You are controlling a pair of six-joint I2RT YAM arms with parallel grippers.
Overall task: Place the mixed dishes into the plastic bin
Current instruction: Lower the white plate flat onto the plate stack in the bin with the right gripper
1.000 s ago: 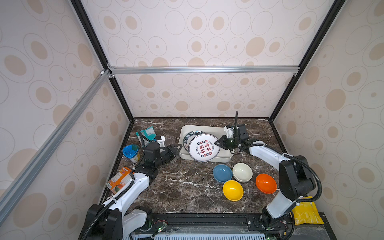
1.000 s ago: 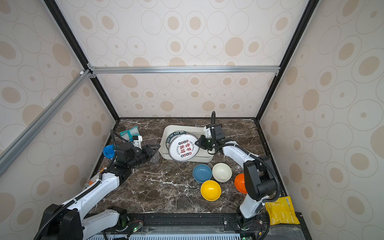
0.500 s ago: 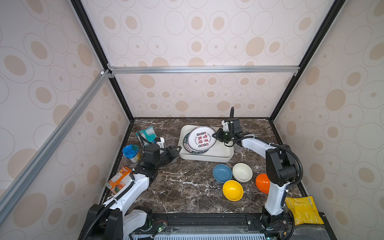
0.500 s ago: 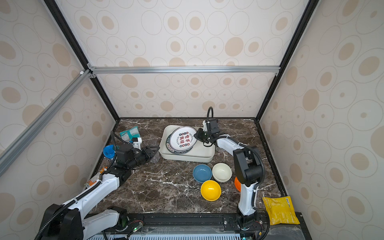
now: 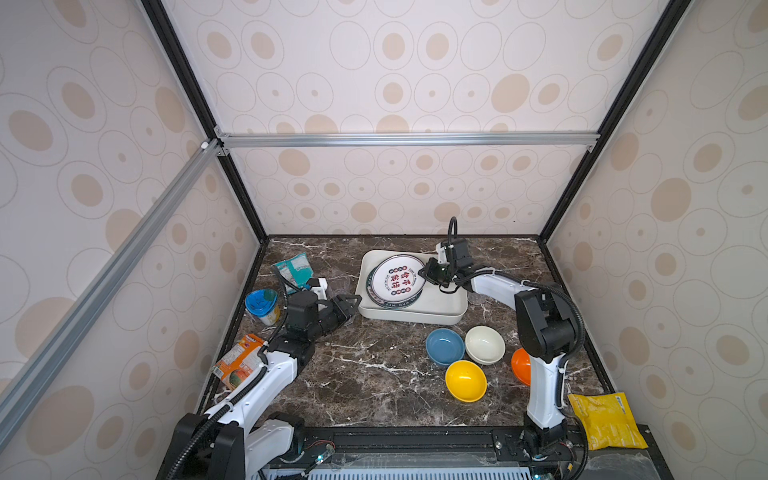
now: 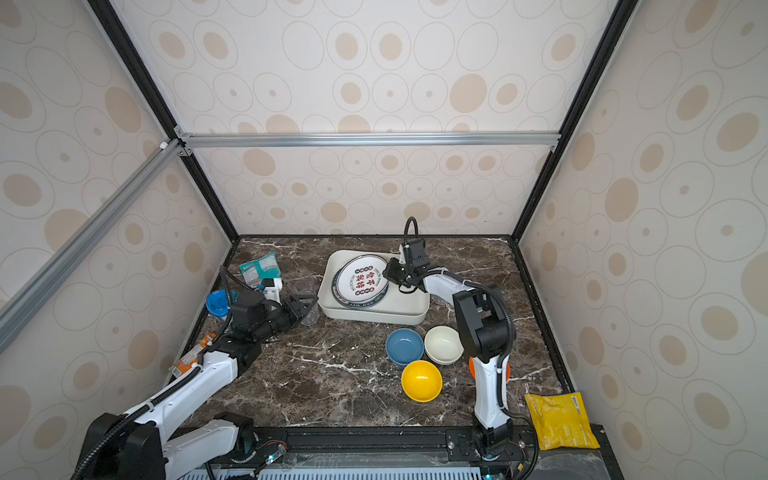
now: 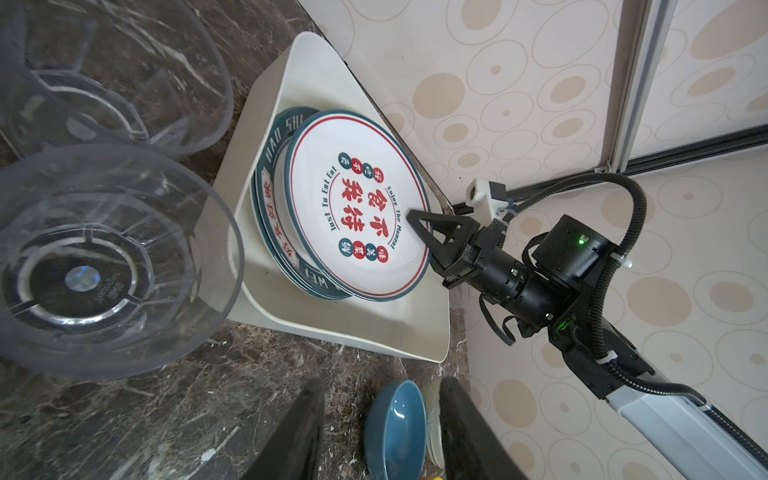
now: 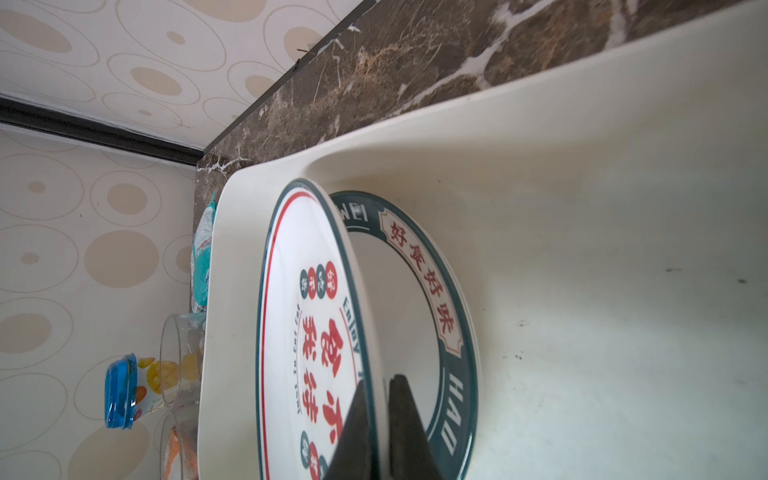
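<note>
The plastic bin (image 5: 415, 318) (image 6: 374, 318) is a white tub at the back of the table. Inside it lies a dark-rimmed plate (image 8: 436, 299) (image 7: 266, 195). A second plate (image 5: 397, 280) (image 6: 361, 280) (image 8: 299, 291) with red characters sits tilted on top of it. My right gripper (image 5: 424, 274) (image 8: 376, 415) is shut on that plate's right rim, holding this edge raised. My left gripper (image 5: 349, 301) (image 7: 382, 432) stands open and empty just left of the bin, beside two clear cups (image 7: 83, 274) (image 7: 124, 75). Blue (image 5: 444, 347), cream (image 5: 484, 345), yellow (image 5: 465, 380) and orange (image 5: 521, 365) bowls sit in front of the bin.
A blue-lidded cup (image 5: 262, 305), a teal snack packet (image 5: 293, 268) and an orange packet (image 5: 239, 361) lie along the left wall. A yellow packet (image 5: 606, 419) lies at the front right corner. The right arm's upright link partly hides the orange bowl.
My right gripper has carried the red-character plate from the bin's front edge back and left, into the bin and onto the other plate. The left arm has hardly moved.
</note>
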